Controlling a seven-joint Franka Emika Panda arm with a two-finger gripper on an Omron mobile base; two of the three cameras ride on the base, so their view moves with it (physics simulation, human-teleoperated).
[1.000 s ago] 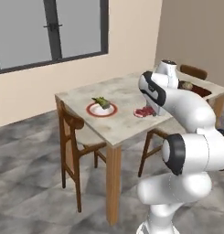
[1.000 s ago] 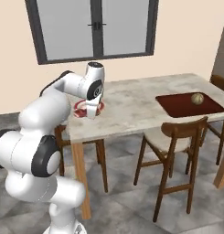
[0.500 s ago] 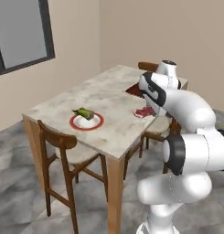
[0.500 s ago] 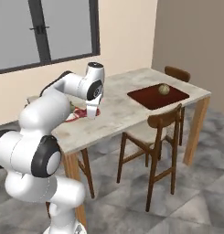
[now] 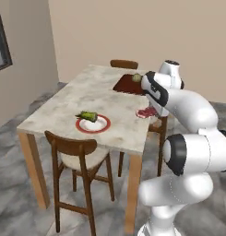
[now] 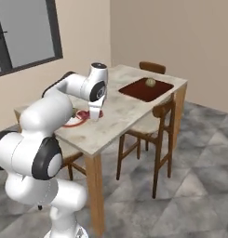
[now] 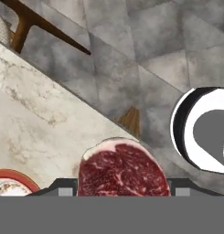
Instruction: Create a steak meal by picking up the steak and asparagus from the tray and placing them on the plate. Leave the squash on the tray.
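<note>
The gripper (image 5: 150,110) pinches the steak (image 7: 122,170) between its jaws and carries it above the table (image 5: 86,94), near the edge on the robot's side. The plate (image 5: 92,123) sits well apart from it toward the table's near end, with the asparagus (image 5: 88,115) already lying on it. The squash (image 6: 150,82) rests on the tray (image 6: 138,91) at the far end. To finish well, I would bring the steak over the bare part of the plate beside the asparagus, lower it close, then let go.

Table (image 5: 82,99) bears plate (image 5: 93,124), tray (image 5: 128,85)
</note>
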